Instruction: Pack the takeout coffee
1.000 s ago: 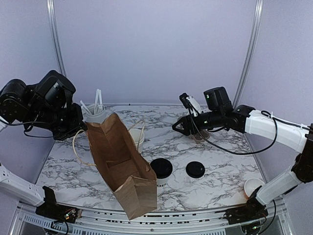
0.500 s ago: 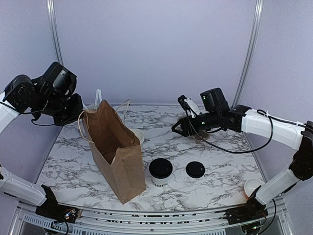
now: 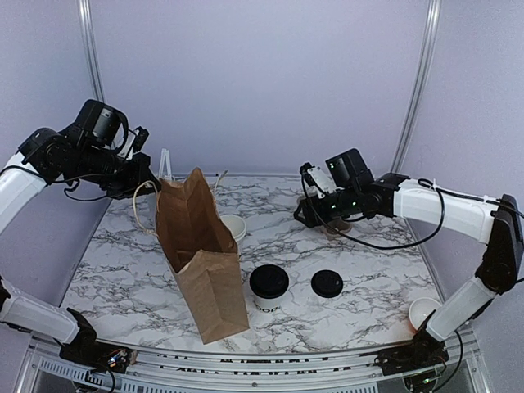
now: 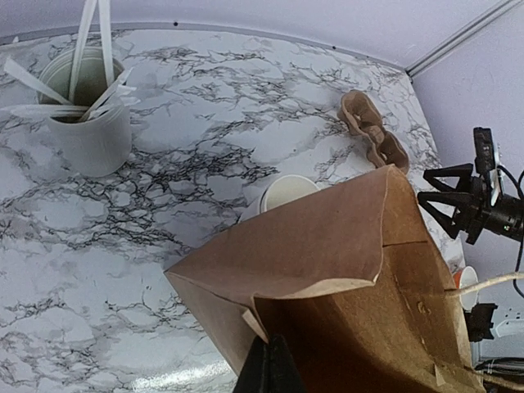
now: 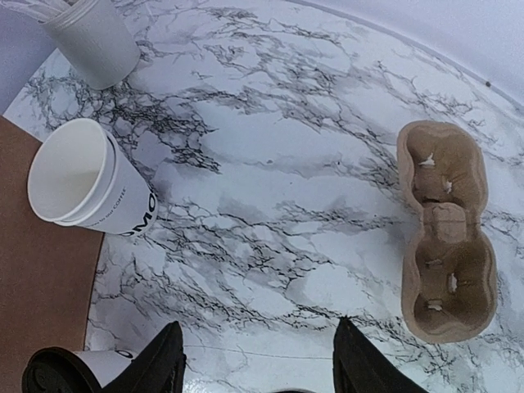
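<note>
We've got the left gripper (image 4: 264, 370) pressed together, pinching the top edge of the brown paper bag (image 3: 201, 262), whose base sits on the marble table (image 3: 368, 315). The right gripper (image 5: 258, 368) is spread and empty and hangs over the table, with the cardboard cup carrier (image 5: 444, 274) at its 2 o'clock. We mark the takeout coffee (image 3: 268, 286) upright and lidded, just beside the bag's base at 3 o'clock. The loose black lid (image 3: 327, 283) lies apart at the coffee's 3 o'clock, and the lidless cup stack (image 3: 232, 229) is at its 11 o'clock.
</note>
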Controlling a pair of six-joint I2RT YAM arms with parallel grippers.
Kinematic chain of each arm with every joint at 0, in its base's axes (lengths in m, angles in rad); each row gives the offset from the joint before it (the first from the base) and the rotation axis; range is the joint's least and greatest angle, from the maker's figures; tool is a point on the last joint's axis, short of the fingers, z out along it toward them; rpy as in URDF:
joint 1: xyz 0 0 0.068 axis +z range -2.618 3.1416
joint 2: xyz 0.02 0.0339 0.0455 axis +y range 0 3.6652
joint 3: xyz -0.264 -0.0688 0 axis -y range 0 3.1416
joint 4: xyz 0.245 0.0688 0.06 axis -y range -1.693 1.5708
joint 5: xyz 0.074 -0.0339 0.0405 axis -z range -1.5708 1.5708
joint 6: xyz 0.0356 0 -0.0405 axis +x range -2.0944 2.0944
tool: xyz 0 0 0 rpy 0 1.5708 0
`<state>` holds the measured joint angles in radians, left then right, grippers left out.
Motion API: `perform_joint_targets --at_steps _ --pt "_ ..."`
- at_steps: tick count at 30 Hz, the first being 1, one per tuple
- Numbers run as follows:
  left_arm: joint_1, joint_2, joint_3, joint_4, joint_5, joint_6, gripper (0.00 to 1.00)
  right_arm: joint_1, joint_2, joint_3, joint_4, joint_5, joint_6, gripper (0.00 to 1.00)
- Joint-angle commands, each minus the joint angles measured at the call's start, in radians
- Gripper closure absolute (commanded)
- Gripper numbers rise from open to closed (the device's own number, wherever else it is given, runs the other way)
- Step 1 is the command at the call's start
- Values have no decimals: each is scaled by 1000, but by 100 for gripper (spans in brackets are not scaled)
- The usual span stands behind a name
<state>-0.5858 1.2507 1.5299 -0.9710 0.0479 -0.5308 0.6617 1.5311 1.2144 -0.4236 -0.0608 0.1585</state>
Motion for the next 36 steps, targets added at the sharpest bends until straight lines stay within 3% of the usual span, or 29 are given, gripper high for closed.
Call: perform_joint_targets --at_steps 1,13,25,30,36 --pt "20 20 -31 101 123 101 100 -22 8 37 -23 78 30 41" --pt "91 66 -18 155 118 133 100 -110 42 20 -24 100 86 41" --pt "95 134 41 179 52 132 100 -185 99 2 -10 98 114 40" --pt "95 107 21 180 56 125 80 -194 132 -5 -5 102 128 40" --pt "96 39 -27 179 24 116 65 -243 185 11 34 39 172 40"
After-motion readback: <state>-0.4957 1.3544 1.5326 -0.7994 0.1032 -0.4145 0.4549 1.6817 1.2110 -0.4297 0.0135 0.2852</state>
